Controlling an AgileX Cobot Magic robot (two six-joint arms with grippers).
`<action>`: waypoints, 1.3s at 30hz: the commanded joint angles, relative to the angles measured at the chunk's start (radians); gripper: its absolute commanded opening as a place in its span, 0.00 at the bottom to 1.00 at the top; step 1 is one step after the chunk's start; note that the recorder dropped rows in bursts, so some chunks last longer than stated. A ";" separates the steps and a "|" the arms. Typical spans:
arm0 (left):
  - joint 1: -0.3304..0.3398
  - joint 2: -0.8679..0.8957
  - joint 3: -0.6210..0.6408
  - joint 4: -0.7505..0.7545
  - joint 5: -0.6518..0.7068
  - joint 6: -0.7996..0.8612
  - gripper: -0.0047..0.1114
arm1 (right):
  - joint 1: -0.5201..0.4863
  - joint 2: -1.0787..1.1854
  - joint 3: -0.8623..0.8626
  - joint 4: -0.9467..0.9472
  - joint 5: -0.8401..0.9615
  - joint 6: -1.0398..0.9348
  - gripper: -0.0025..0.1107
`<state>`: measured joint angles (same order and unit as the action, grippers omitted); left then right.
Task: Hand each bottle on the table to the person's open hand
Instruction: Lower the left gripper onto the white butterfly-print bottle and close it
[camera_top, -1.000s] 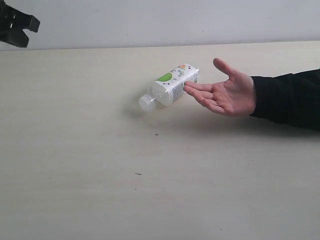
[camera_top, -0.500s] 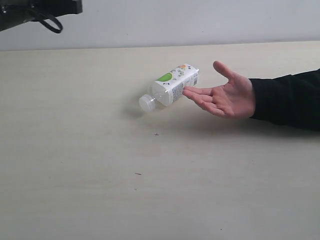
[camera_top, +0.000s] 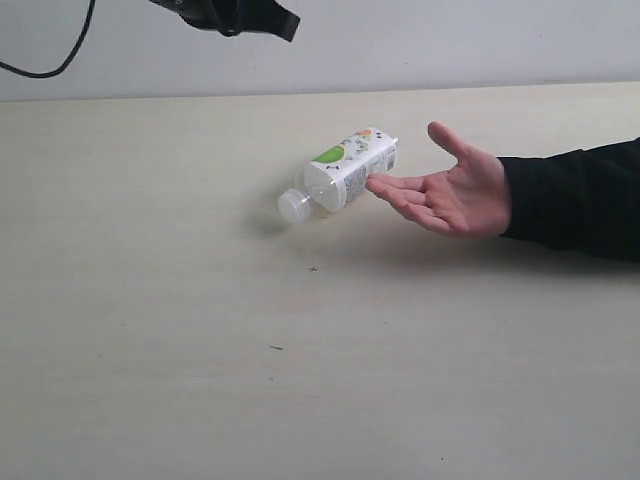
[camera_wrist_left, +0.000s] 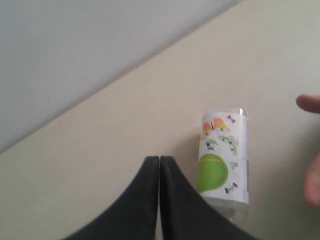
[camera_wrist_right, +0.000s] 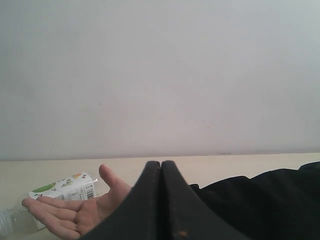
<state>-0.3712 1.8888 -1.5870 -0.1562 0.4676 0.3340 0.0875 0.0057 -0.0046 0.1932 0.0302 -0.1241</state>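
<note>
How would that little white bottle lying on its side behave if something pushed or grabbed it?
The bottle looks squarish and lies on a flat side, so a push would likely slide it across the table rather than roll it. Its clear neck end appears empty, so it is probably light.

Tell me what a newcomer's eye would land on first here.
First comes the white bottle with the green leaf, lying on its side in the middle of the table. Right beside it, the person's open hand is held palm up, fingertips close to the bottle's base, on an arm in a black sleeve. The left tool hangs above the bottle, jaws together.
</note>
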 joint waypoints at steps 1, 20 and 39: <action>-0.013 0.077 -0.122 -0.045 0.186 0.069 0.21 | -0.005 -0.006 0.005 0.002 -0.014 -0.004 0.02; -0.070 0.423 -0.532 0.016 0.463 0.099 0.63 | -0.005 -0.006 0.005 0.002 -0.014 -0.004 0.02; -0.153 0.526 -0.544 0.201 0.403 -0.023 0.74 | -0.005 -0.006 0.005 0.002 -0.014 -0.004 0.02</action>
<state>-0.5220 2.4164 -2.1234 0.0371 0.8848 0.3576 0.0875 0.0057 -0.0046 0.1932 0.0302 -0.1241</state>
